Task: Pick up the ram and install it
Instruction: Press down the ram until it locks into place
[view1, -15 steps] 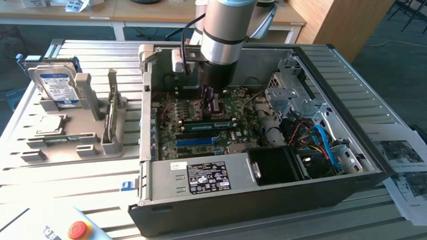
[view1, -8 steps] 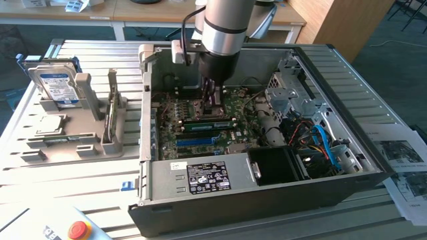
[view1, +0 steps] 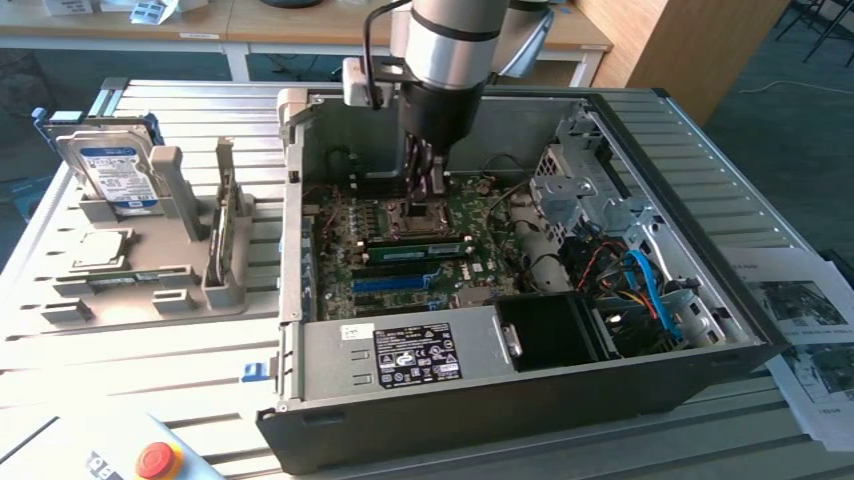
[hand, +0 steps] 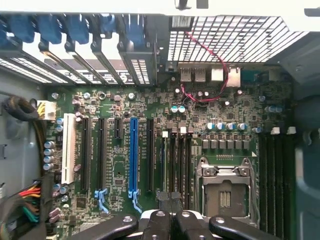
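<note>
Red stop button (view1: 158, 460) sits closest, on a box at the front corner of the slatted metal desk (view1: 147, 350). Right behind it is the open PC case (view1: 534, 400) lying on its side, with the power supply (view1: 414, 355) and its black label along the near edge.

Further in you get the motherboard (view1: 400, 270). First comes the long blue expansion slot (view1: 394, 283), then the ram (view1: 420, 250) - a thin green stick standing on edge in a slot, running parallel to the blue one. I honestly can't tell from this angle whether it's pushed fully home.

Just past the ram the end effector (view1: 433, 205) hangs straight down inside the case, over the area of the open processor socket (hand: 225, 192). In the wrist view its fingers (hand: 157, 220) are pressed together with nothing I can make out between them, and they hover above the dark memory slots (hand: 175, 160) beside that socket, with the blue slot off to one side. The ram is near the tips, but contact isn't clear.

Off to the exterior view's left, a grey holder (view1: 174, 300) on the desk carries the square silver processor (view1: 100, 248) - and behind it a hard drive (view1: 114, 170) standing upright. On the exterior view's right, printed sheets (view1: 801, 310) lie beside the case. At the very back is a wooden bench (view1: 200, 30).
</note>
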